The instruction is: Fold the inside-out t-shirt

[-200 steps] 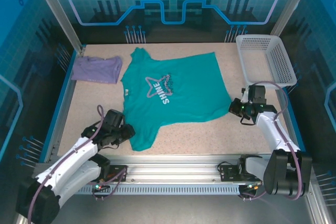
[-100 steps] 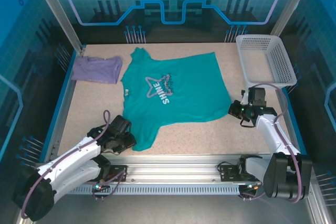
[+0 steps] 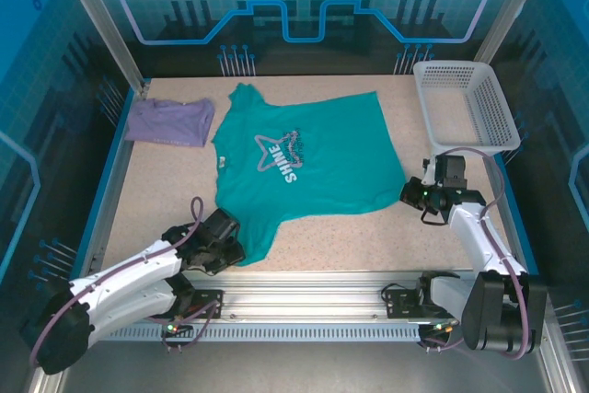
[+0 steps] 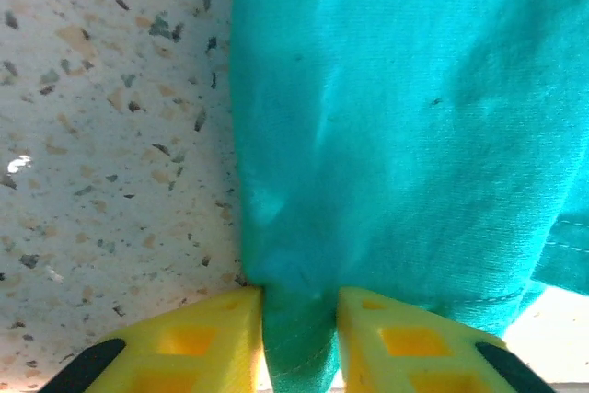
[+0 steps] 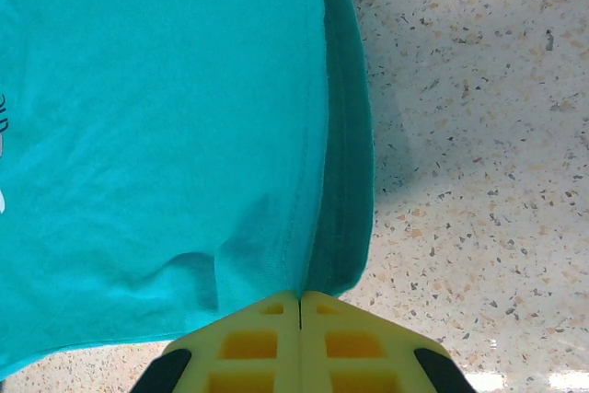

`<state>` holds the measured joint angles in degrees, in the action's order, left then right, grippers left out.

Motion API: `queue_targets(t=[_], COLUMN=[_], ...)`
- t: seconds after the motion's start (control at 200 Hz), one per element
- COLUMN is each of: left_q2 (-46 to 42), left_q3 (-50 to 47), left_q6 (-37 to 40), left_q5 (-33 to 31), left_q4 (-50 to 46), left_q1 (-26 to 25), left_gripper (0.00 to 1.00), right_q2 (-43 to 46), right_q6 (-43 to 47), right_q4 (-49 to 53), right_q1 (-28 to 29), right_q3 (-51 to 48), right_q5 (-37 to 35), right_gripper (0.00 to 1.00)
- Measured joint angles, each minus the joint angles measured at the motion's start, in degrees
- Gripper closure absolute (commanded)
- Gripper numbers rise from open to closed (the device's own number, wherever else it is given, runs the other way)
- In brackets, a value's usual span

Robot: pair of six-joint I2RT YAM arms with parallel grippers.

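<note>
A lavender shirt (image 3: 170, 122) lies just left of the teal inside-out t-shirt (image 3: 308, 163), which is spread flat. At its near-left corner the left gripper (image 4: 299, 342) pinches a bunched fold. At its right edge the right gripper (image 5: 300, 319) is pressed together on the hem, and a white basket (image 3: 469, 108) stands further right

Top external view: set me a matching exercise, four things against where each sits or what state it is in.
Things:
1 teal t-shirt
2 lavender shirt
3 white basket
4 right gripper

Places or states:
A far right corner of the table
B shut on teal cloth
C far left of the table
D spread out mid-table

Pairs: 1-D, 2-C, 3-A, 4-B
</note>
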<state>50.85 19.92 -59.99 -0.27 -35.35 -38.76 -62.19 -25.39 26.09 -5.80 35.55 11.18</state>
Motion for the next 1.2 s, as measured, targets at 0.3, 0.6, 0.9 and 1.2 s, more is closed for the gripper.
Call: queue_targets(t=[0.3,0.6,0.9,1.2], left_q2=[-0.6,-13.0,-7.3,0.2], left_q3=[-0.2,15.3,63.5,84.2], left_q6=[0.2,10.2,29.0,40.7], left_q5=[-1.3,-6.0,-10.6,-18.3], left_q4=[-1.4,-7.1,-10.3,-12.3], left_q1=[0.0,12.5,21.8,22.2], left_gripper=[1.00,1.00,1.00,1.00], right_q2=[0.4,2.5,10.1,17.8], right_q6=[0.0,0.9,0.2,-2.6], right_q4=[0.0,3.9,10.5,13.6], right_q1=[0.0,-4.9,-10.0,-10.0], right_q3=[0.0,6.0,35.9,50.4], right_q5=[0.0,0.5,3.0,3.3], right_gripper=[1.00,1.00,1.00,1.00])
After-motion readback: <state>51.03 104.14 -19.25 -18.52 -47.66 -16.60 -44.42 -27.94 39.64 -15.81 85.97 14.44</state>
